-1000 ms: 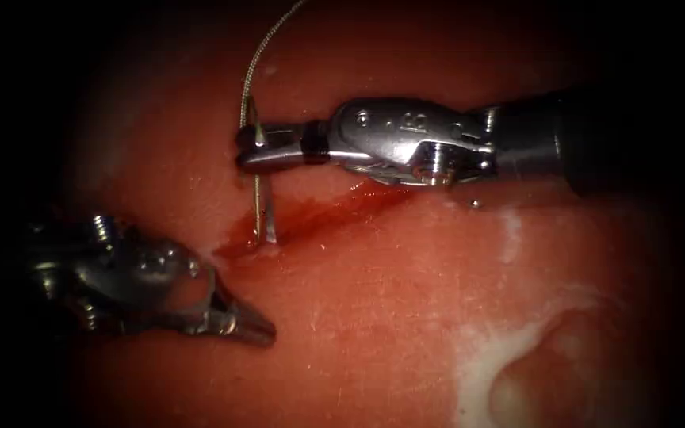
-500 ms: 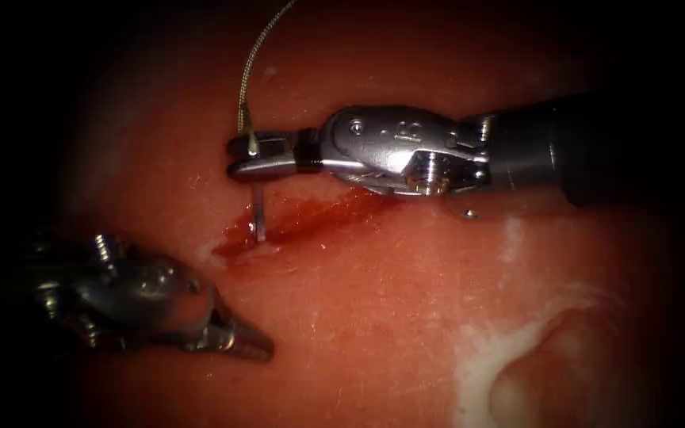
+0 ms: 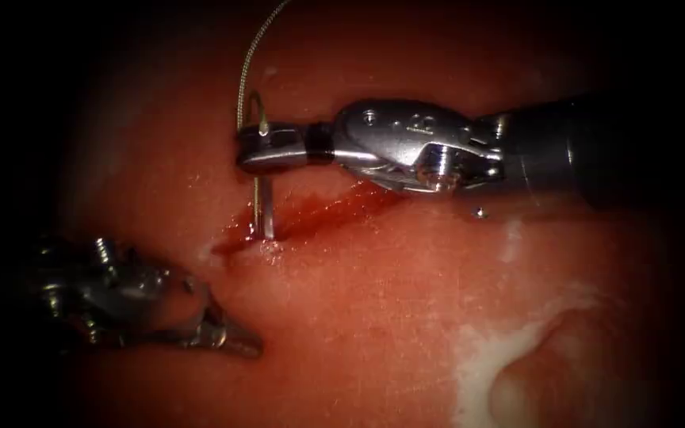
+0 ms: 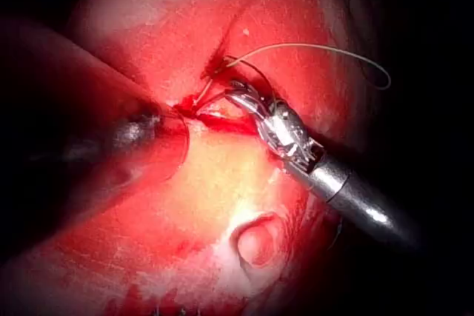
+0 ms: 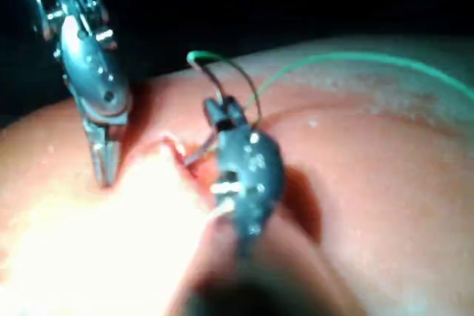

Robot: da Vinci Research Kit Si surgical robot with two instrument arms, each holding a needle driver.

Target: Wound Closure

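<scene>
My right tool [image 3: 267,150] reaches in from the right, its jaws shut on the curved needle [image 3: 262,210] near its thread end. The needle runs down from the jaws, and its tip presses into the tissue [image 3: 374,317] at the left end of the cut [image 3: 319,210]. The thread [image 3: 249,55] rises from the needle's tail toward the top. My left tool [image 3: 239,345] lies low on the left of the cut, jaws shut and holding nothing. The left wrist view has the right tool [image 4: 248,100] at the cut with the thread [image 4: 318,48] looping off it. The right wrist view has the left tool [image 5: 104,164] beside my right tool [image 5: 222,118].
Red fluid [image 3: 239,238] pools along the cut. A pale fatty patch [image 3: 517,357] with a round hollow sits at the lower right of the tissue. A small bright speck [image 3: 479,212] lies below the right tool's wrist.
The right tool dipped left and lower, then came back up, turning the needle so its tail arcs above the jaws. The tip stayed at the cut's left end. The left tool slid slightly down-left.
</scene>
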